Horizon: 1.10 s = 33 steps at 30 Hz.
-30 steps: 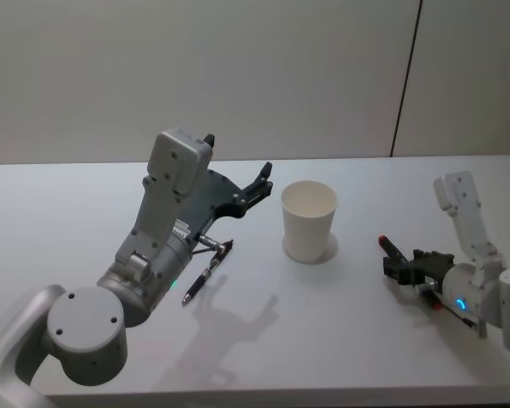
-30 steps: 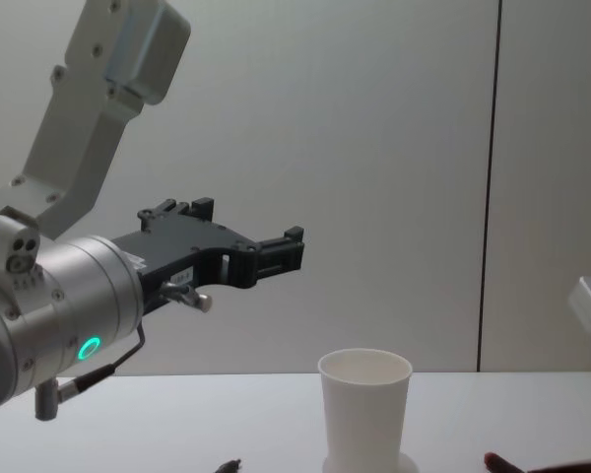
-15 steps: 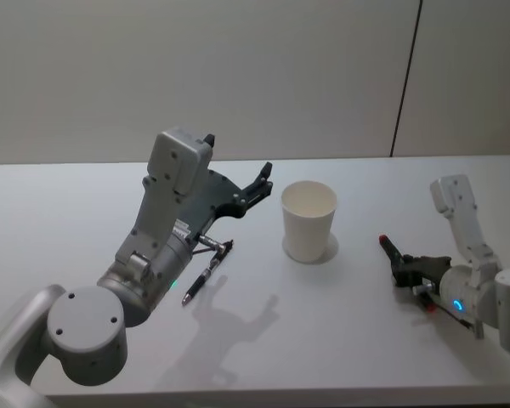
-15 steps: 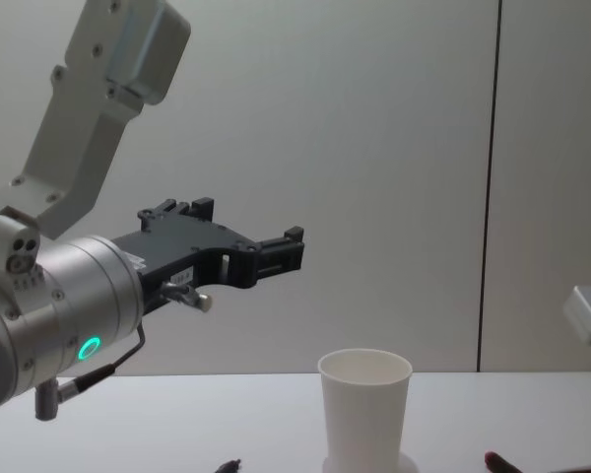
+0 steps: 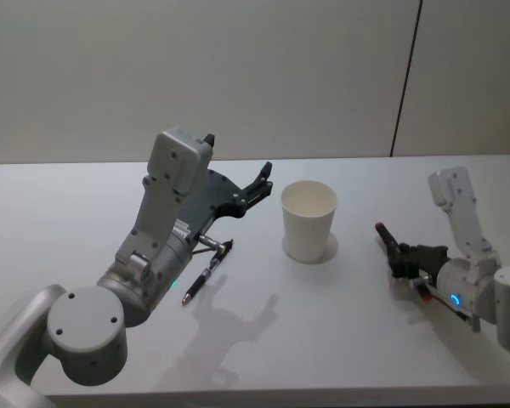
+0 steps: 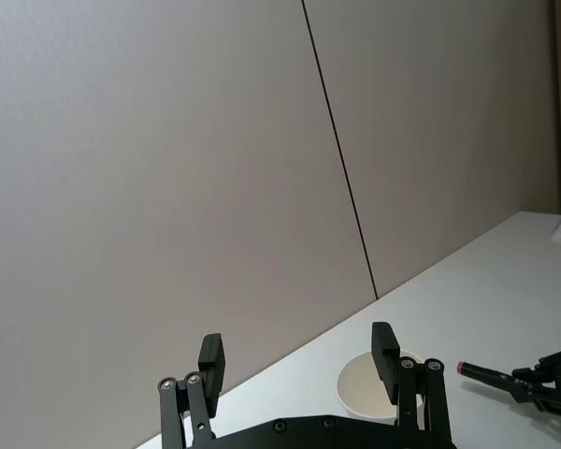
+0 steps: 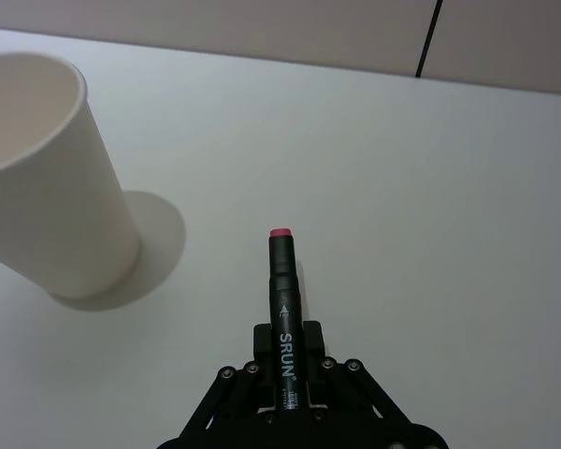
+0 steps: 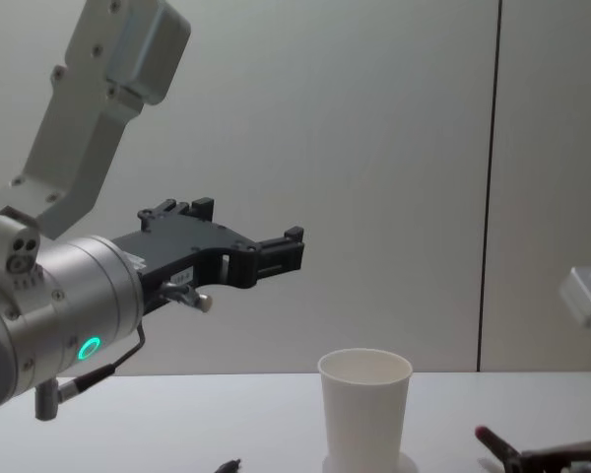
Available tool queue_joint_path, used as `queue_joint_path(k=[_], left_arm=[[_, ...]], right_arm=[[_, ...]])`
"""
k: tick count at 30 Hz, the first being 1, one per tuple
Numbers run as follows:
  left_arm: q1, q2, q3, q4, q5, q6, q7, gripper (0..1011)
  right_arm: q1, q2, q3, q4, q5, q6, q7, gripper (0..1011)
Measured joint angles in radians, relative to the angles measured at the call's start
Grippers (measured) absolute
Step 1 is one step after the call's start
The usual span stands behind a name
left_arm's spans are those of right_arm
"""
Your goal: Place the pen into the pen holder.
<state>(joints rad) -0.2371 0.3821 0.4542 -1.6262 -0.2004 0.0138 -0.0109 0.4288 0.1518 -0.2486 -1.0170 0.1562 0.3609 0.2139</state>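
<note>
The pen holder, a white paper cup (image 5: 308,219) (image 8: 365,409) (image 7: 37,178) (image 6: 360,395), stands upright in the middle of the table. My right gripper (image 5: 405,257) (image 7: 285,374) is shut on a black pen with a red end (image 5: 387,236) (image 7: 285,299) (image 8: 492,440), held low over the table to the right of the cup, red end pointing toward it. My left gripper (image 5: 259,183) (image 8: 281,251) (image 6: 297,346) hangs open and holds nothing, raised in the air just left of the cup.
A second, slim dark pen (image 5: 206,272) (image 8: 229,463) lies on the white table (image 5: 365,357) under my left arm. A pale wall with a dark vertical seam runs behind the table.
My right gripper has lifted slightly with the pen and shifted toward the cup, raising the red end. The left arm and the cup have not moved.
</note>
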Motion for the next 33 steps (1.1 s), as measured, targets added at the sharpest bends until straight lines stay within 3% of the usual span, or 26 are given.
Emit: queue_joint_path(k=[17,33], left_arm=[[0.000,0.000,0.000,0.000,0.000,0.000,0.000,1004],[0.000,0.000,0.000,0.000,0.000,0.000,0.000,1004]], right_arm=[[-0.054,0.017,0.003,-0.119,-0.002,-0.154,-0.015,176],[-0.104,0.033,0.006,-0.228,-0.006,-0.366,-0.017,176]])
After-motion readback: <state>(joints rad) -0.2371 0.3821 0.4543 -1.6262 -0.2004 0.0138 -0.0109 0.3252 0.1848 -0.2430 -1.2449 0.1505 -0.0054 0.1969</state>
